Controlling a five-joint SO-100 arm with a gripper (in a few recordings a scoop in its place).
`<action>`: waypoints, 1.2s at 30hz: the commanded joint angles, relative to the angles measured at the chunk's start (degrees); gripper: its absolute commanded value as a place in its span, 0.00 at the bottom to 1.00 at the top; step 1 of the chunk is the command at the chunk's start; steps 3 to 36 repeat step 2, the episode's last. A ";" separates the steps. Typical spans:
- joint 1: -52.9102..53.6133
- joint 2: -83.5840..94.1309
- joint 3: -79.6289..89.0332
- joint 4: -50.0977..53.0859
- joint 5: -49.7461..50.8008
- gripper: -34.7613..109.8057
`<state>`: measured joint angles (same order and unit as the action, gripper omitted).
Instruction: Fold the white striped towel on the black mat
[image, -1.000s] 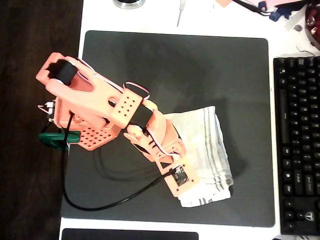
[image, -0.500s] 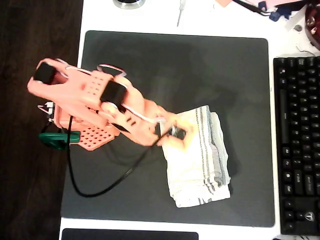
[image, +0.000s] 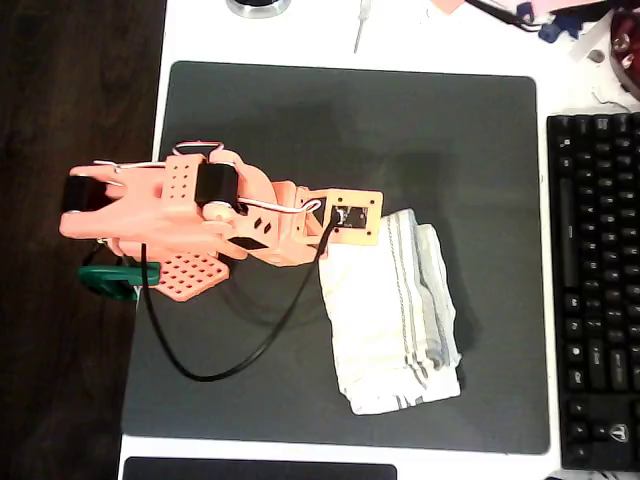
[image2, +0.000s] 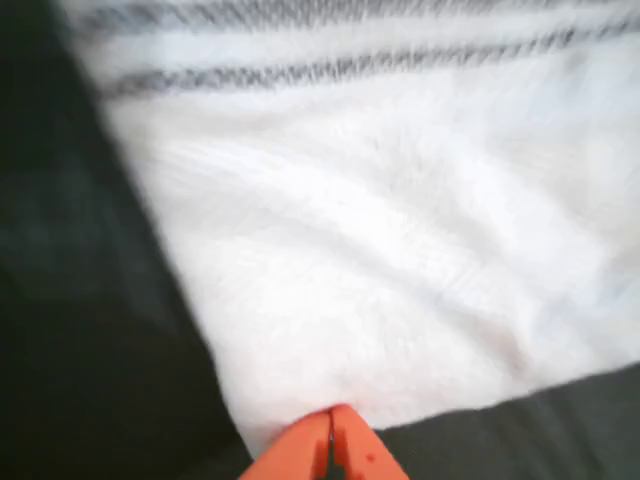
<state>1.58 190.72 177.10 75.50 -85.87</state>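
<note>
The white striped towel (image: 390, 310) lies folded into a narrow upright rectangle on the right half of the black mat (image: 300, 120), with its grey stripes running lengthwise. My orange gripper (image: 348, 228) hovers over the towel's top-left corner, and its camera mount hides the fingers from above. In the wrist view the fingertips (image2: 330, 440) are pressed together with nothing between them. They sit just at the edge of the towel (image2: 380, 230), with dark mat (image2: 90, 350) to the left.
A black keyboard (image: 595, 290) borders the mat on the right. The arm's base and a green clamp (image: 118, 280) sit at the mat's left edge, and a black cable (image: 230, 365) loops over the mat. Small items lie on the white table (image: 400, 30) beyond the mat.
The arm pulled back from the towel's lower part up toward its top-left corner. The towel now lies with its full folded face showing.
</note>
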 joint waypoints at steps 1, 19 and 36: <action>0.26 1.67 3.78 -1.41 -0.53 0.24; 0.18 1.76 3.78 -0.35 -0.53 0.24; 0.18 1.76 3.78 -0.35 -0.53 0.24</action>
